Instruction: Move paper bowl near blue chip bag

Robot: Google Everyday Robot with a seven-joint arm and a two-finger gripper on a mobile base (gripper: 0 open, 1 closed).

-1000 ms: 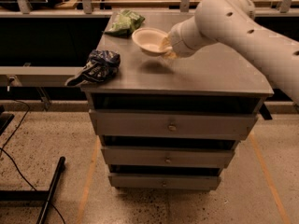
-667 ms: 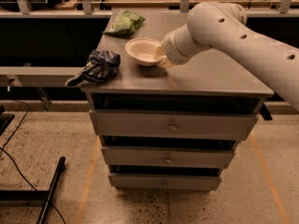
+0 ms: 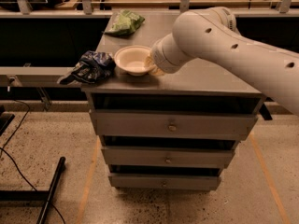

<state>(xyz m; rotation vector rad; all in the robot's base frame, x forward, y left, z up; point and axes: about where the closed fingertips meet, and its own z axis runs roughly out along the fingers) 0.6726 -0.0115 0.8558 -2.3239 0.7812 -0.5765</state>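
Observation:
The paper bowl (image 3: 132, 59) is an off-white shallow bowl on the grey cabinet top (image 3: 205, 73), near its front left. The blue chip bag (image 3: 91, 67) lies crumpled at the top's left front corner, hanging partly over the edge, just left of the bowl. My gripper (image 3: 153, 67) is at the bowl's right rim, at the end of the big white arm (image 3: 224, 45) that comes in from the right. The arm hides most of the gripper.
A green snack bag (image 3: 123, 22) lies at the back left of the cabinet top. The cabinet has three drawers (image 3: 172, 125) below. A workbench runs behind. Cables and a black stand leg (image 3: 51, 190) lie on the floor at left.
The arm has carried the bowl left and toward the front of the cabinet top, so it now sits close beside the blue chip bag.

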